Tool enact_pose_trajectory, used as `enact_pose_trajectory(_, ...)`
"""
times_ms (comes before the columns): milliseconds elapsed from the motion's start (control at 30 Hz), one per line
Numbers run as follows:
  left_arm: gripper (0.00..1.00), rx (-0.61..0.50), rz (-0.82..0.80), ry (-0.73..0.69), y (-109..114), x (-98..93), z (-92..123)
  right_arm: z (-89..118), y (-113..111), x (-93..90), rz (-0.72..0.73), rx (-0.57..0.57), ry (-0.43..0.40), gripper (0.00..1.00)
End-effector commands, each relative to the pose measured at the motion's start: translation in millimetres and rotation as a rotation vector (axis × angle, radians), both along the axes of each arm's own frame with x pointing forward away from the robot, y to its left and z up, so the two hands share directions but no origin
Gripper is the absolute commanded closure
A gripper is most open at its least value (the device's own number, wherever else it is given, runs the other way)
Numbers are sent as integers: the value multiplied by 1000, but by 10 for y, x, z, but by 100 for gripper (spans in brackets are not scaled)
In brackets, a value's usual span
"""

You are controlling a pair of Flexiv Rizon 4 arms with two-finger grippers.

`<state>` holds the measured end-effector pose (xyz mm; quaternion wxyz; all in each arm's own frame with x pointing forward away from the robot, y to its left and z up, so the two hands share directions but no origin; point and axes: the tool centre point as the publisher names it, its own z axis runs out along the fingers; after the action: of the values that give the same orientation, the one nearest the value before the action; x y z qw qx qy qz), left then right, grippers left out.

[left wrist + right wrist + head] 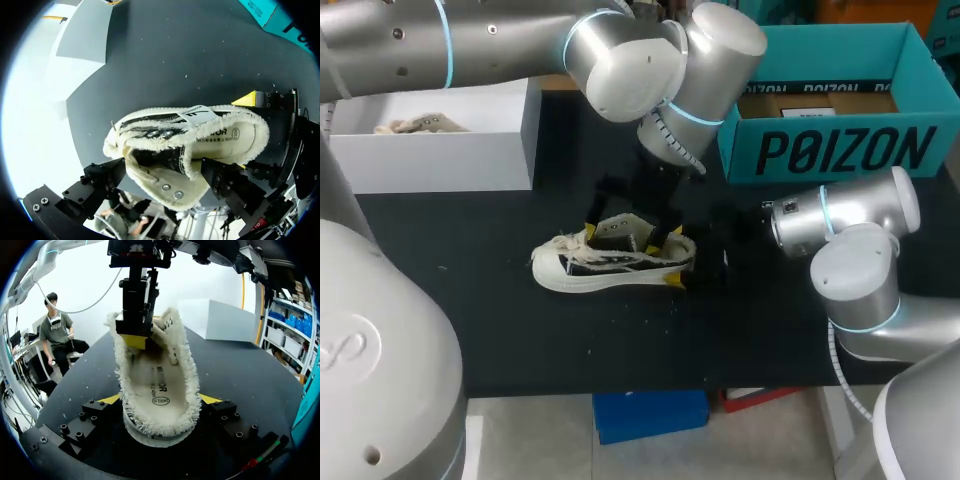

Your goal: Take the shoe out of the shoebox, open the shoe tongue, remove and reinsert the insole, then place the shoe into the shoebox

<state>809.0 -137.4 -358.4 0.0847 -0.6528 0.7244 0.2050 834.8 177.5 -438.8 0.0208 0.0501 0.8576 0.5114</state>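
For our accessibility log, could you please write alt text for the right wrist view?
A cream shoe lies on the dark table, its heel clamped in the right gripper, with the insole showing inside. The left gripper meets the shoe's tongue end from above.

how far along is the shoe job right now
Done: shoe is out of the shoebox. In hand: right gripper clamps the heel, left gripper sits at the top, insole lying inside. Left, as it looks: open the tongue, pull and refit the insole, then box the shoe.
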Motion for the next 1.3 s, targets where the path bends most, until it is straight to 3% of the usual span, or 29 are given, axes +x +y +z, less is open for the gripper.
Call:
enact_pose_trajectory(33, 51, 47, -16, -11, -11, -14, -8, -28, 23, 19, -3, -3, 0, 100)
enact_pose_trajectory(133, 67, 71, -32, -15, 2, -18, -23, -28, 23, 19, -3, -3, 0, 100)
enact_pose_trajectory(233, 96, 73, -35, -16, 12, -16, -28, -28, 23, 19, -3, -3, 0, 100)
enact_pose_trajectory(267, 100, 78, -37, -20, 17, -12, -25, -28, 23, 19, -3, -3, 0, 100)
enact_pose_trajectory(667, 100, 98, -45, -64, 28, 41, 62, -28, 23, 19, -3, -3, 0, 100)
enact_pose_trajectory(933, 100, 81, -40, -127, 69, 80, 269, -28, 23, 19, -3, -3, 0, 100)
enact_pose_trajectory(1300, 100, 77, 25, -197, 466, 45, 490, -28, 23, 19, -3, -3, 0, 100)
